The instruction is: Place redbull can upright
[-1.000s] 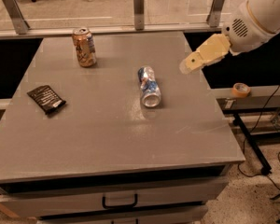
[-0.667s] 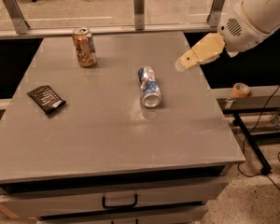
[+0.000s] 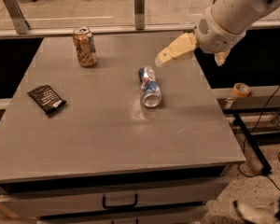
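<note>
The redbull can [image 3: 149, 86] lies on its side near the middle of the grey table [image 3: 107, 139], its silver top facing the front edge. My gripper [image 3: 190, 59] hangs above the table's right part, up and to the right of the can and not touching it. One tan finger [image 3: 176, 50] points left toward the can; the other [image 3: 220, 58] shows at the far side of the white wrist. The gripper is open and holds nothing.
A gold-brown can [image 3: 85, 46] stands upright at the back left. A black packet [image 3: 46, 98] lies flat at the left. A glass rail runs behind the table. A tape roll [image 3: 241, 89] sits on a ledge to the right. A drawer handle [image 3: 120, 202] shows at the front.
My gripper has moved left, closer to the lying redbull can. The cans and the packet have not moved.
</note>
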{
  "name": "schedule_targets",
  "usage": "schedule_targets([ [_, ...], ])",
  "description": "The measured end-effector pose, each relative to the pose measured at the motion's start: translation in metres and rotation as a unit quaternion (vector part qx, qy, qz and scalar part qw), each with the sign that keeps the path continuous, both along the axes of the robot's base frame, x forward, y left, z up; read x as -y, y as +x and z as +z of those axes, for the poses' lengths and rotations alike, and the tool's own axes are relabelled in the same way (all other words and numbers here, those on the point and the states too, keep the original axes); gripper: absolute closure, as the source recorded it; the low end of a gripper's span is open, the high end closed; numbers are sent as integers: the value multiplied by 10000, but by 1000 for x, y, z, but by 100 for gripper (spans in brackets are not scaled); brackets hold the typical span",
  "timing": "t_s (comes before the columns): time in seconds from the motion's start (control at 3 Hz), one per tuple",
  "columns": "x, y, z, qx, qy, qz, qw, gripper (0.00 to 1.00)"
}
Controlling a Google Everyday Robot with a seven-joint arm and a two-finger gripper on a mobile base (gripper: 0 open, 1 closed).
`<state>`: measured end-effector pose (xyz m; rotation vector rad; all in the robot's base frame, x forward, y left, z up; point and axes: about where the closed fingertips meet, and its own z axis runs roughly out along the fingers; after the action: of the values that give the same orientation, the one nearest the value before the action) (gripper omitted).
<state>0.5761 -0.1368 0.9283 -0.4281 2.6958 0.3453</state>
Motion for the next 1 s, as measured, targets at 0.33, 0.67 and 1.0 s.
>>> schedule_targets([
  [0.33, -35, 13, -23, -389, -215, -218, 9988, 0],
  [0.67, -64, 29, -37, -609, -466, -202, 9969, 0],
  [1.0, -86, 44, -45, -737, -623, -198, 9951, 0],
])
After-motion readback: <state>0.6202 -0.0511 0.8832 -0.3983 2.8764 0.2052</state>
